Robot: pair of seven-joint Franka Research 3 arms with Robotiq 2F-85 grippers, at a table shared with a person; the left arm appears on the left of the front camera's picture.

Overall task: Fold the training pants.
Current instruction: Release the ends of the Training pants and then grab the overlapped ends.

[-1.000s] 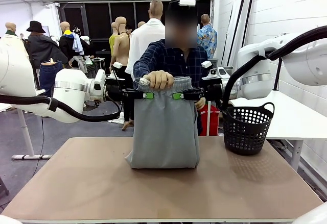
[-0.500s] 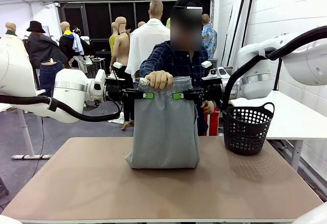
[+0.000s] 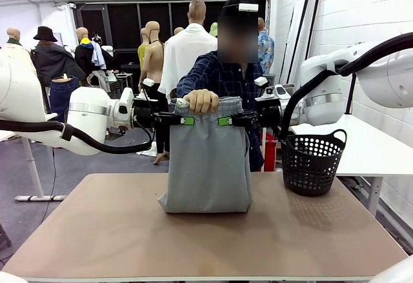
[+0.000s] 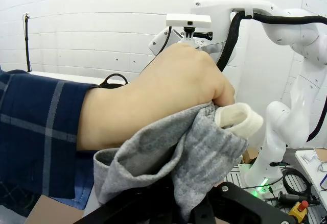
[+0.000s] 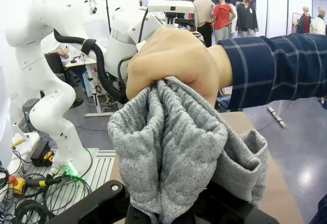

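Training pants point(image 3: 209, 167) hang doubled over the brown table point(image 3: 97, 231), their lower fold resting on its middle. A black basket point(image 3: 312, 164) stands at its right edge. The left gripper point(image 3: 187, 120) and right gripper point(image 3: 224, 121) are clamped on the waistband, with a person's hand point(image 3: 201, 100) gripping between them. Neither the pants nor the grippers have shifted since a second ago.

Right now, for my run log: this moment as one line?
training pants: hanging, bottom on table | left gripper: shut on waistband | right gripper: shut on waistband | person's hand: grips waistband
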